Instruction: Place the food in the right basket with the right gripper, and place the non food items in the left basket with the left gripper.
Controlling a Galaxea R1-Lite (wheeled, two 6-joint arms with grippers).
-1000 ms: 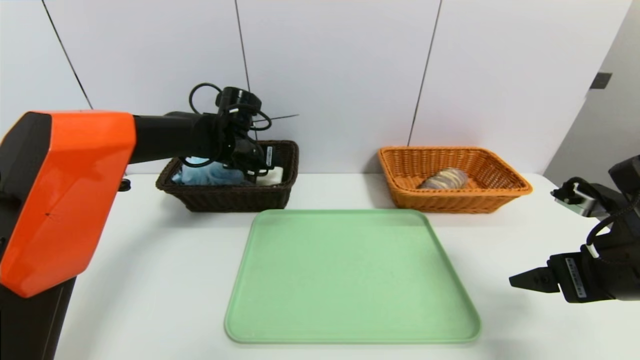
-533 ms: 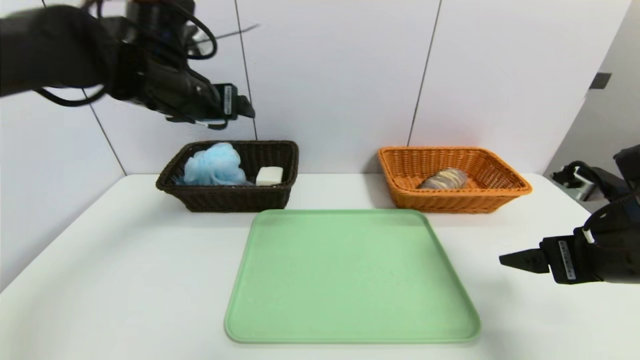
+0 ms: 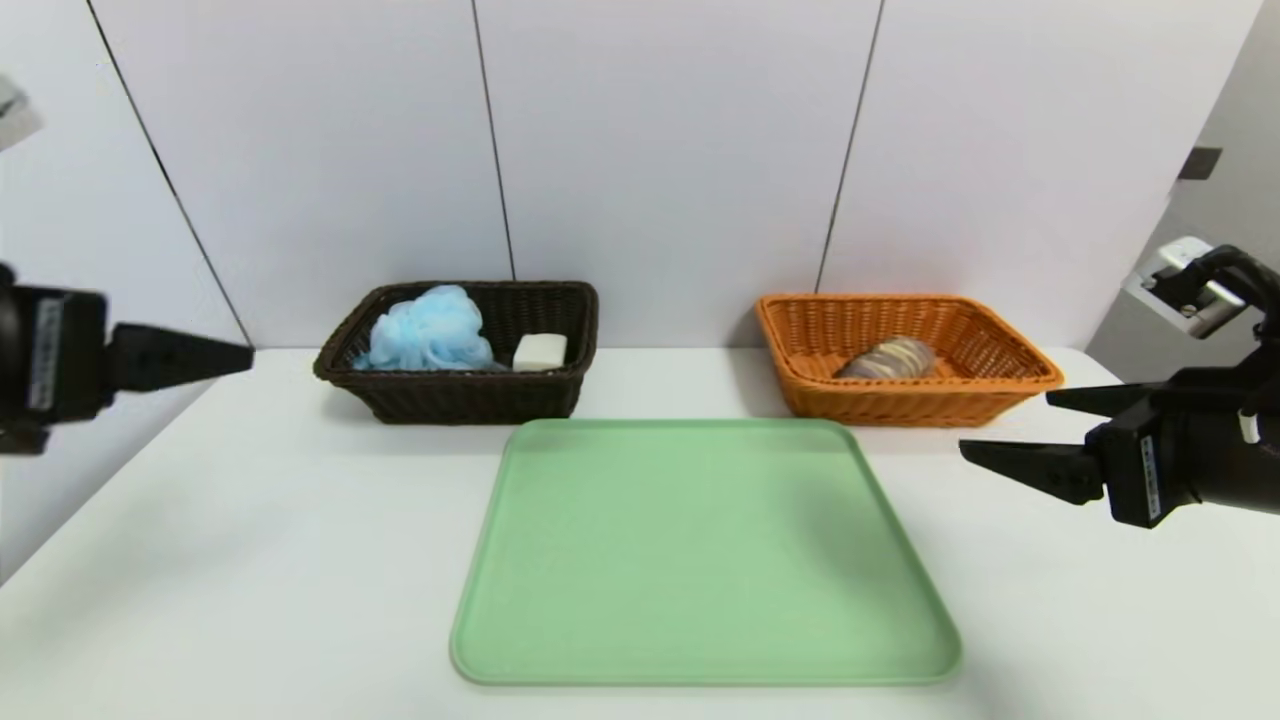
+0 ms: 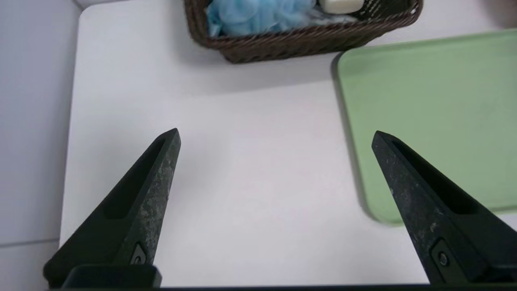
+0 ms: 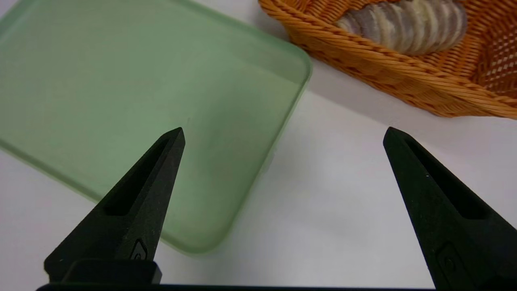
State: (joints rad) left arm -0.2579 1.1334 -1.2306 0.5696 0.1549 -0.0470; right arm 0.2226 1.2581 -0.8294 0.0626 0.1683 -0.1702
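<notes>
You've got two baskets at the back of the white table. The dark brown basket holds two visible items: one blue pouf and one white soap bar; can't see a grey case. The orange basket holds one striped loaf. One green tray sits in front, between them. Left gripper hangs off the table's left edge, jaws spread wide, holding nothing. Right gripper hovers near the tray's right side, jaws wide, also holding nothing.
</notes>
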